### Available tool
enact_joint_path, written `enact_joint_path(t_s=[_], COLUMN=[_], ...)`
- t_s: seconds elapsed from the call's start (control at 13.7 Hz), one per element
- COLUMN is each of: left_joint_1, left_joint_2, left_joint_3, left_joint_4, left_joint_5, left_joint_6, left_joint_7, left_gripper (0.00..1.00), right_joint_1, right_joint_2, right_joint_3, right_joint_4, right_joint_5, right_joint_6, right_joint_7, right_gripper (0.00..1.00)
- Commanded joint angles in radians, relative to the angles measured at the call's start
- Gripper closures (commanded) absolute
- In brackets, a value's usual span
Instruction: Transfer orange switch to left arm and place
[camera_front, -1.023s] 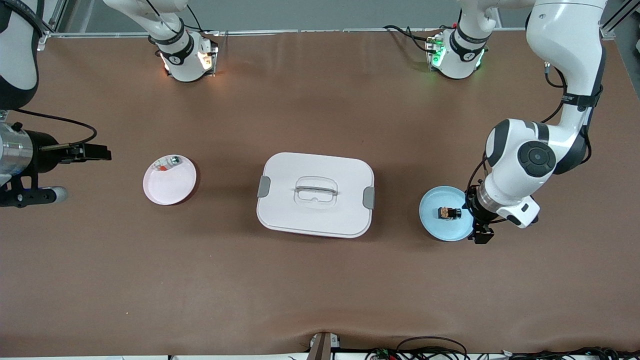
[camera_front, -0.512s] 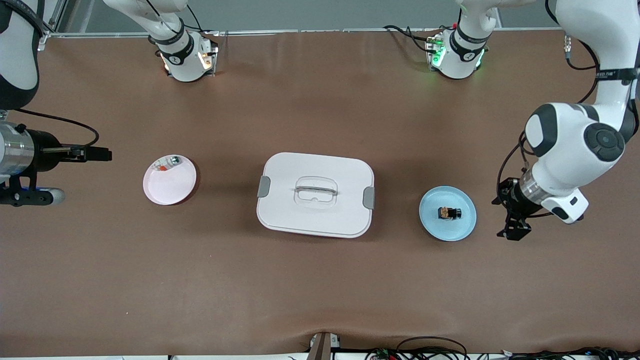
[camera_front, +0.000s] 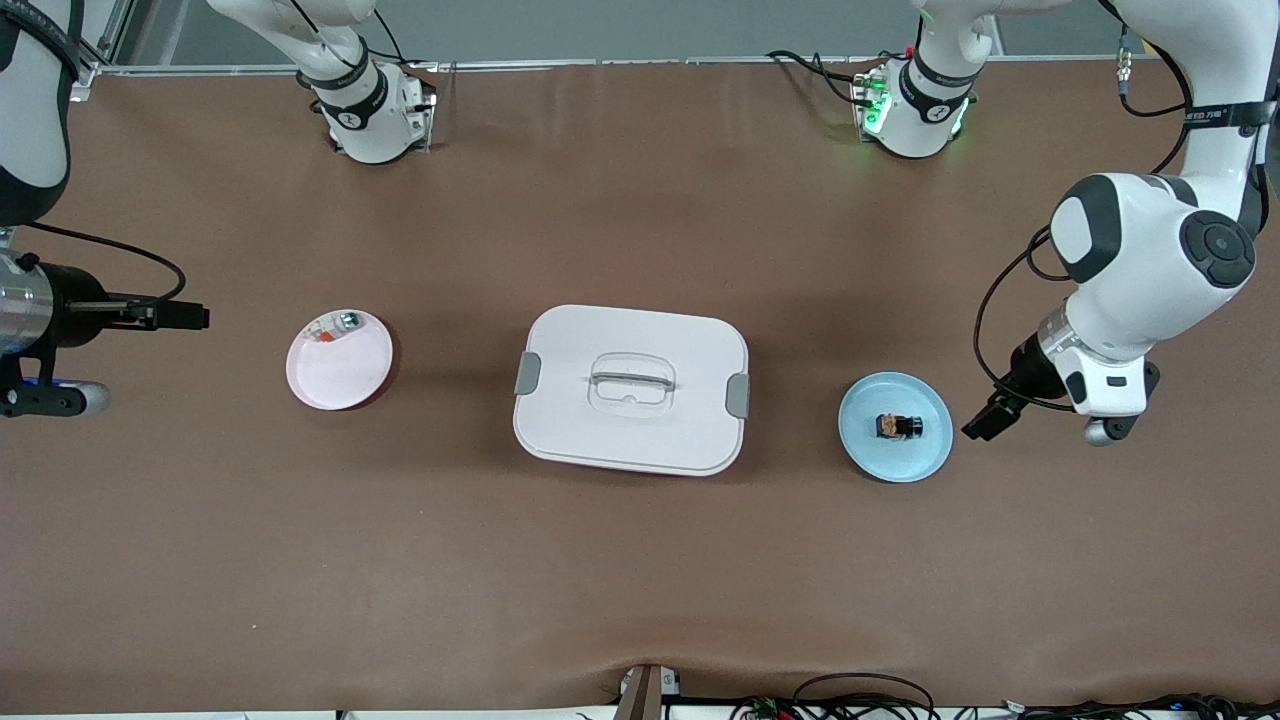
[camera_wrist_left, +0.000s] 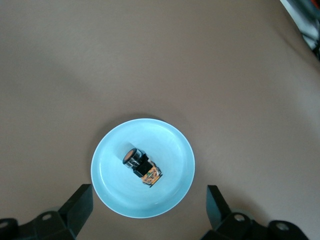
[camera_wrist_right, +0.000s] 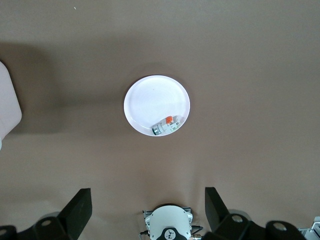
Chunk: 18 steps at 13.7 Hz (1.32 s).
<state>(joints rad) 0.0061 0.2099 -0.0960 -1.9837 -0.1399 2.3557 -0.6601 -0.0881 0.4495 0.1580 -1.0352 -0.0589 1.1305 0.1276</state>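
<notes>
Pincer status: left pincer (camera_front: 985, 420) spread wide and empty, hanging over bare tabletop (camera_front: 640, 580) just beside the blue plate (camera_front: 922, 462), toward the left arm's end. In the left wrist view its two fingers (camera_wrist_left: 80, 205) stand apart, with the plate showing between them and nothing held.

Orange switch (camera_front: 898, 426) lies on its side in the blue plate, near the middle, untouched.

Right pincer (camera_front: 180, 317) also spread and empty, held over bare tabletop at the right arm's end, well apart from the pink plate (camera_front: 345, 385). That arm waits.

Pink plate holds a small white part (camera_front: 335, 327) with a red patch, against the rim on the side nearer the robot bases.

White box (camera_front: 630, 388) sits lid-on between the two plates, mid-tabletop, grey latches at both short sides, well apart from both pincers.
</notes>
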Motion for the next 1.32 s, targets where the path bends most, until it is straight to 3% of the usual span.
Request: enact_joint_path(t_s=[0.0, 0.37, 0.66, 1.02, 1.24], left_joint_1=[0.005, 0.005, 0.008, 0.020, 0.031], left_joint_2=[-0.037, -0.061, -0.072, -0.095, -0.147], left_joint_3=[-0.001, 0.001, -0.001, 0.006, -0.008], left_joint_4=[-0.034, -0.015, 0.068, 0.225, 0.235], left_joint_5=[-0.020, -0.017, -0.009, 0.012, 0.141], left_joint_6=[-0.004, 0.007, -0.016, -0.344, -0.415], left_joint_7=[0.174, 0.459, 0.471, 0.473, 0.481], left_gripper=[0.00, 0.00, 0.00, 0.00, 0.00], right_joint_1=[-0.021, -0.012, -0.004, -0.030, -0.061], right_joint_2=[-0.009, -0.021, -0.038, -0.032, -0.044], right_joint_3=[0.015, 0.015, 0.025, 0.015, 0.024], right_joint_4=[-0.014, -0.019, -0.017, -0.008, -0.006], right_joint_5=[-0.012, -0.029, -0.028, -0.019, -0.016], right_joint_6=[0.012, 0.011, 0.006, 0.020, 0.018], right_joint_7=[0.009, 0.029, 0.030, 0.021, -0.012], right_gripper=[0.00, 0.00, 0.00, 0.00, 0.00])
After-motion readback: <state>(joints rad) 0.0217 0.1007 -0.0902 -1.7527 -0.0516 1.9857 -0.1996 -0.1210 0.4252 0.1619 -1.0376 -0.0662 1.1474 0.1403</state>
